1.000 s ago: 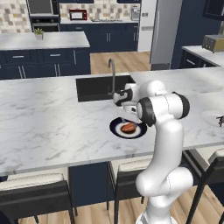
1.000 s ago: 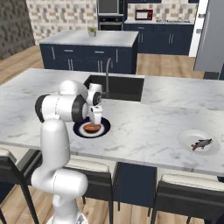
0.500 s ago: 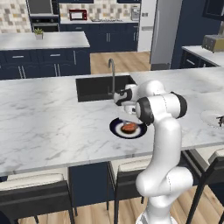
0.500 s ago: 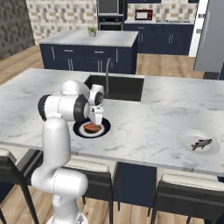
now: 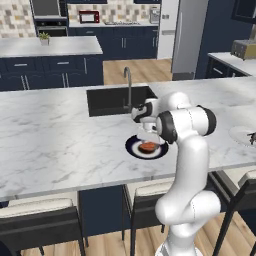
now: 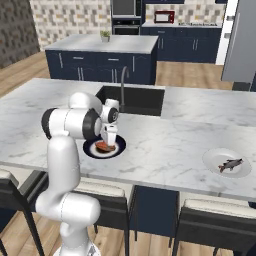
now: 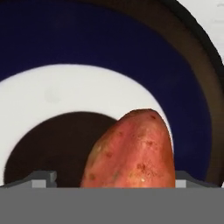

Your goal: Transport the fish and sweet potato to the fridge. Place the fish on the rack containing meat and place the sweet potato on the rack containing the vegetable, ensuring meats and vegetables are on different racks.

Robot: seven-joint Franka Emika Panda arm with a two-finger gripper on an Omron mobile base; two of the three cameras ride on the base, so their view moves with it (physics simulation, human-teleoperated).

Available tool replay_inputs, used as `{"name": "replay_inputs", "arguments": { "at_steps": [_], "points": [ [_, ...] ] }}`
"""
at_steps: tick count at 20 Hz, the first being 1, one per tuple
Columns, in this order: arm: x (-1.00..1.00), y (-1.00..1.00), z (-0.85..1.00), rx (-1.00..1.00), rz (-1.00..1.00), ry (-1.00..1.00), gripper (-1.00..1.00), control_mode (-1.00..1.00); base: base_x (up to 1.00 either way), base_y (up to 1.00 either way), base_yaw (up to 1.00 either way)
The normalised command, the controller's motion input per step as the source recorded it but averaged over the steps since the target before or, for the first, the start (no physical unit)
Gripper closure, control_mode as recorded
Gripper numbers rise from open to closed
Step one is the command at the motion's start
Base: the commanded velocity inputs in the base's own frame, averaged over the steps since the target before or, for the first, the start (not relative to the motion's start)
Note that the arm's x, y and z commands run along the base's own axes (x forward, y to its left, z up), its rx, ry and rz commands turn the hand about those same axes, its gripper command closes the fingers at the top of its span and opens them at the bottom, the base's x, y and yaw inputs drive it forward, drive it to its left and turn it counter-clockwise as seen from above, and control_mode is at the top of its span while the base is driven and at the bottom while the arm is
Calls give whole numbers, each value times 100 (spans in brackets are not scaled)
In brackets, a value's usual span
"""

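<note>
The long marble island is taking up most of the room in front of me, with the dark sink set into its far side and the grey fridge standing well apart beyond it, off to the right. The white arm is rising from the near edge of the island and folding forward and down, its hand pointing almost straight at the counter just this side of the sink.

Directly under that hand a dark blue plate with a white ring is sitting on the marble, and the sweet potato is lying on it. Looking along the gripper, the tuber is sitting right between the two fingertips, one tip showing on each side of it, with its long axis running away from the hand and its tapered end pointing outward over the plate. So the thing to be grasped is lying straight below and inside the jaws, not off to one side.

The jaws are standing wide, bracketing the potato; whether the pads are touching its skin I cannot tell, and I would judge it not yet gripped.

Far to the right on the same island, the fish is waiting on a white plate.
</note>
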Motion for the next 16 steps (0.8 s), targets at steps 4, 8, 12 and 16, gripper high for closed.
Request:
{"name": "replay_inputs", "arguments": {
  "at_steps": [4,8,12,16],
  "points": [
    [-76,0,-28,0,-5,-1,100,-100,0,0,0],
    [-21,0,14,-2,4,-10,100,-100,0,0,0],
    [-34,0,100,-10,33,-28,100,-100,0,0,0],
    [-21,0,90,-5,51,-18,100,-100,0,0,0]
  ]
}}
